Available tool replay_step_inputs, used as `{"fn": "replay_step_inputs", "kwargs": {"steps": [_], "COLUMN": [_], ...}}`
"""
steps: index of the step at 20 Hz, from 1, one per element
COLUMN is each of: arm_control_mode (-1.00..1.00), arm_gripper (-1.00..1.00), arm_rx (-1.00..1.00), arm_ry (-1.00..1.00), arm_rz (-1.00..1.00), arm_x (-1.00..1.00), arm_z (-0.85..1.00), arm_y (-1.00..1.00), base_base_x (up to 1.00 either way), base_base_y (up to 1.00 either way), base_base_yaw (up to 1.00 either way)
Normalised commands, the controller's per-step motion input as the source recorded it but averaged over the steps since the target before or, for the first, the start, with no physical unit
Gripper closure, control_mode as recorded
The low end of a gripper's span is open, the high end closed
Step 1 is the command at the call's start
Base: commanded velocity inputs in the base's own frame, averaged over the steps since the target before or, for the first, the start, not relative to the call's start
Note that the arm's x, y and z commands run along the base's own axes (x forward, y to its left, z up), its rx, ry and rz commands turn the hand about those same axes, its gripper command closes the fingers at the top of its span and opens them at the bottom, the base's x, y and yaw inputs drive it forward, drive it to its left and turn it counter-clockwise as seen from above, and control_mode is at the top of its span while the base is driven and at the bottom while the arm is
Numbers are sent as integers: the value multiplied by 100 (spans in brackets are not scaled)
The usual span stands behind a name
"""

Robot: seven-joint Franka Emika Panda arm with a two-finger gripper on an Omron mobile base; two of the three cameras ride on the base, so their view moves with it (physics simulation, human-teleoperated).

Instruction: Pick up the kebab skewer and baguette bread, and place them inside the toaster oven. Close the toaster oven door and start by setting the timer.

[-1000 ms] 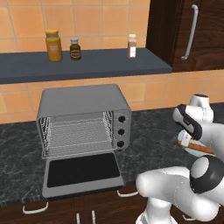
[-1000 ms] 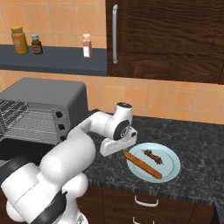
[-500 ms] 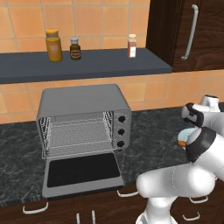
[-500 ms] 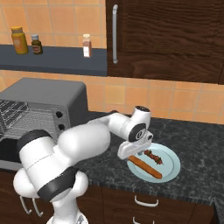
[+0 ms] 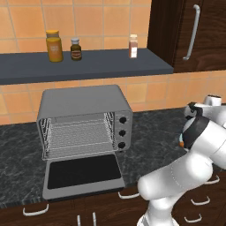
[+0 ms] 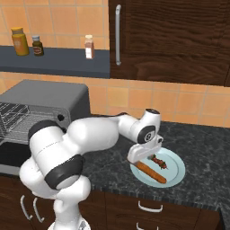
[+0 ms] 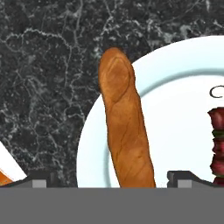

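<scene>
1. Hovering w/ jaws wide apart, nothing held; gripper (image 7: pixel 107 180) sits just above the baguette bread (image 7: pixel 124 135), one finger tip each side of it in hand view.
2. I see baguette on a pale plate (image 6: pixel 176 170), one end past the rim, kebab skewer (image 6: pixel 158 161) beside it.
3. Plate rests on dark worktop (image 6: pixel 202 148), well right of toaster oven (image 5: pixel 84 117).
4. Toaster oven door (image 5: pixel 83 173) hangs open, rack bare.

Flat, even rendered light is showing everywhere, no glare. No shadow is sitting under the shelf (image 5: pixel 88 66). Close-up baguette bread (image 7: pixel 124 135) is looking slightly soft; edges aren't distorting.
</scene>
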Motion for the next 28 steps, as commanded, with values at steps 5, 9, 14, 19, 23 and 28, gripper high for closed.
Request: {"fn": "replay_step_inputs", "kwargs": {"steps": [5, 9, 14, 19, 23, 28], "arm_control_mode": [-100, -100, -100, -100, -100, -100], "arm_gripper": [-100, -100, -100, -100, -100, -100], "arm_rx": [-5, 0, 0, 0, 0, 0], "arm_ry": [-3, -1, 0, 0, 0, 0], "arm_rz": [0, 2, 0, 0, 0, 0], "arm_x": [1, 8, 0, 0, 0, 0], "arm_z": [-41, -18, -13, -24, -13, 0], "arm_y": [-23, -21, 0, 0, 0, 0], "base_base_x": [0, 0, 0, 0, 0, 0], "base_base_y": [0, 0, 0, 0, 0, 0], "base_base_yaw": [0, 0, 0, 0, 0, 0]}}
